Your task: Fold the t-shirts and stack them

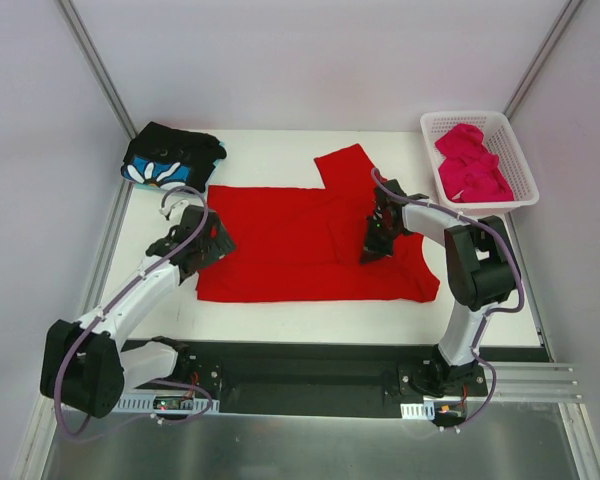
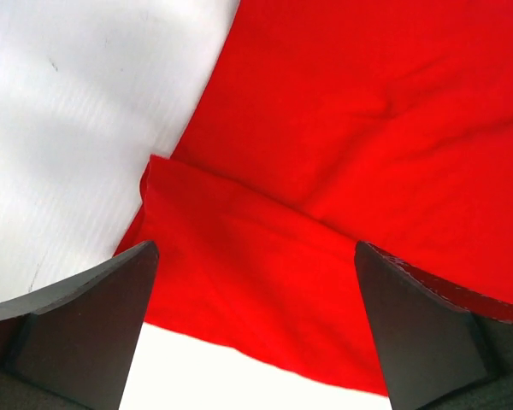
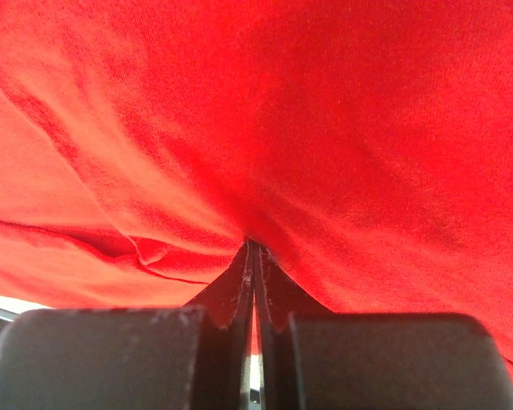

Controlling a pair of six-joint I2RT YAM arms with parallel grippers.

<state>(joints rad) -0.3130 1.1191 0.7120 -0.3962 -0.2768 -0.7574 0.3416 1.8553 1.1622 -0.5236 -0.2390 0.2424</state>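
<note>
Top external first: the red shirt is spread flat across the middle of the table, with one sleeve poking toward the far edge. The black shirt (the flower-print one) sits bunched up at the far left corner, just beside the red one's corner but not on it. The pink shirt is crumpled inside the basket at the far right. The left gripper is held above the red shirt's left edge. The right gripper is down on the right part of the shirt, below the sleeve.

Left wrist next: both fingers stand wide apart and nothing is pinched between them. A doubled-over edge of red cloth runs across the gap, with white table showing to the left and along the bottom. I can't tell if the tips actually touch the cloth.

Right wrist last: pretty much all red. The fingers are pressed tight together with only a hairline slit between them. Red cloth is nipped right at their tips and puckers out from that spot in wrinkles. A tiny sliver of table shows at the lower left.
</note>
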